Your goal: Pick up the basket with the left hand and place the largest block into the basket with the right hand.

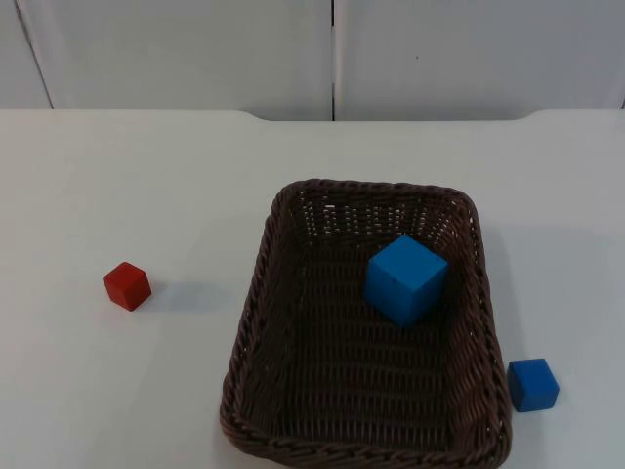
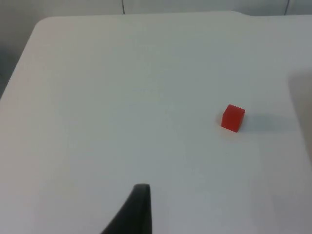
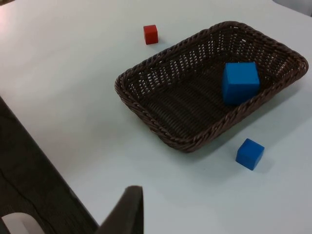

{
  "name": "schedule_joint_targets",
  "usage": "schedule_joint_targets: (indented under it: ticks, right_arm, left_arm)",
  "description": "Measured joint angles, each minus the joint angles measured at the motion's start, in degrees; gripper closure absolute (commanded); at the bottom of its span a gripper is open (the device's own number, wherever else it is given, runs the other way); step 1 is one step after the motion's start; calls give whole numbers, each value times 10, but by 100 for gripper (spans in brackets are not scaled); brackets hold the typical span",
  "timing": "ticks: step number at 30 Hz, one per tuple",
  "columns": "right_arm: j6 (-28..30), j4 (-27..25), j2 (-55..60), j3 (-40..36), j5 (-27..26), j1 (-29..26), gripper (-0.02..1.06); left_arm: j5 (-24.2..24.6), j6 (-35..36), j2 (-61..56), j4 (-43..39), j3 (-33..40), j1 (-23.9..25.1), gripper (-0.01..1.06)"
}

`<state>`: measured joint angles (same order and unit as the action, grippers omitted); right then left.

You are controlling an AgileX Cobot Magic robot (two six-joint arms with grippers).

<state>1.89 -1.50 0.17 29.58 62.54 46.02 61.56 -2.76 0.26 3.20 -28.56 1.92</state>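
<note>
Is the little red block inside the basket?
No, the red block sits on the table, apart from the basket.

I see even, bright, diffuse light on the white table (image 1: 117, 176) in the top view, with no glare. The red block (image 1: 127, 285) throws a soft shadow toward picture right; the small blue block (image 1: 532, 384) casts barely any. The basket (image 1: 256, 293) interior reads dark, its weave crisp. From the left wrist, my view turns hazy and washed, greyer at the edges, the black fingertip (image 2: 134, 212) soft-edged.
</note>
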Motion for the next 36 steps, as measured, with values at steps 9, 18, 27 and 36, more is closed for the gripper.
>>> schedule_joint_targets:
  ticks: [9,18,27,36]
  right_arm:
    - [0,0,0,0,0,-65,-1]
    - [1,0,0,-1,-1,-141,-1]
    - [1,0,0,-1,-1,-211,-1]
    - [2,0,0,-1,-1,-279,-1]
  left_arm:
    - [0,0,0,0,0,0,0]
    - [0,0,0,0,0,0,0]
    - [0,0,0,0,0,0,0]
    - [0,0,0,0,0,0,0]
